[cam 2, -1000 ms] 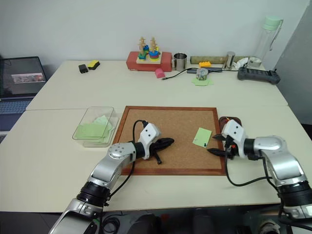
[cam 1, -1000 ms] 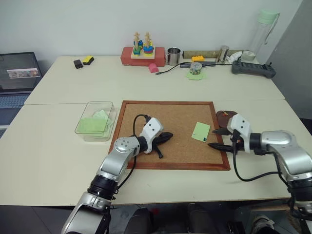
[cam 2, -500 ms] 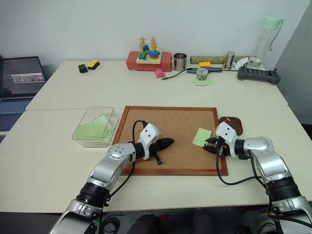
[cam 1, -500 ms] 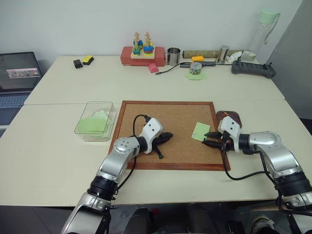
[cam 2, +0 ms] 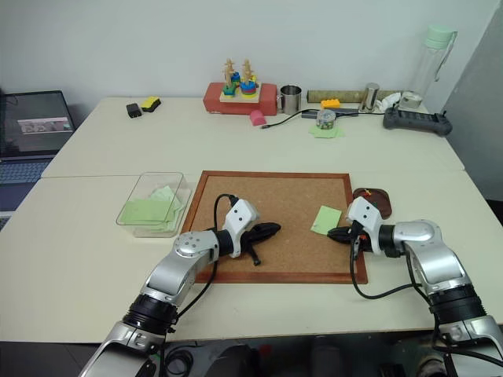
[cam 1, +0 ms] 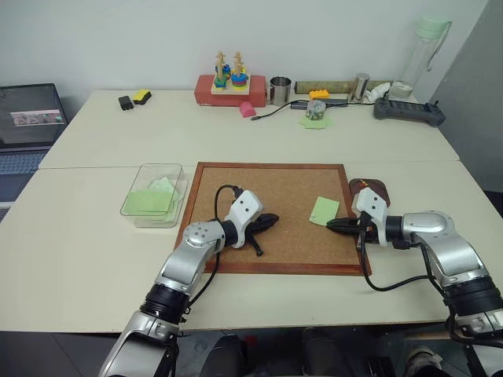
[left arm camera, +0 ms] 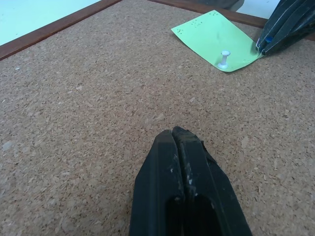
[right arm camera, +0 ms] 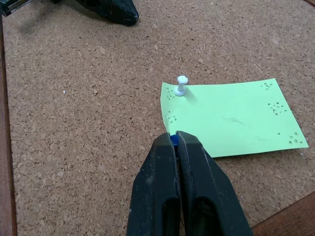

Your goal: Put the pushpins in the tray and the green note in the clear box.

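Centrally, green note (right arm camera: 231, 117) on cork board (cam 1: 259, 196), white pushpin (right arm camera: 181, 84) upright in one corner, right gripper (right arm camera: 174, 140) clamped on blue pushpin (right arm camera: 173, 140) at note's edge, left gripper (left arm camera: 175, 135) pressed together, empty, above cork.

Head stereo pair: high, looking forward and down over the desk (cam 1: 94, 259) from its near edge. Wrist cameras: low and close over the cork board (cam 1: 275, 196), each sighting along its own claw. All views share the green note (right arm camera: 231, 120).
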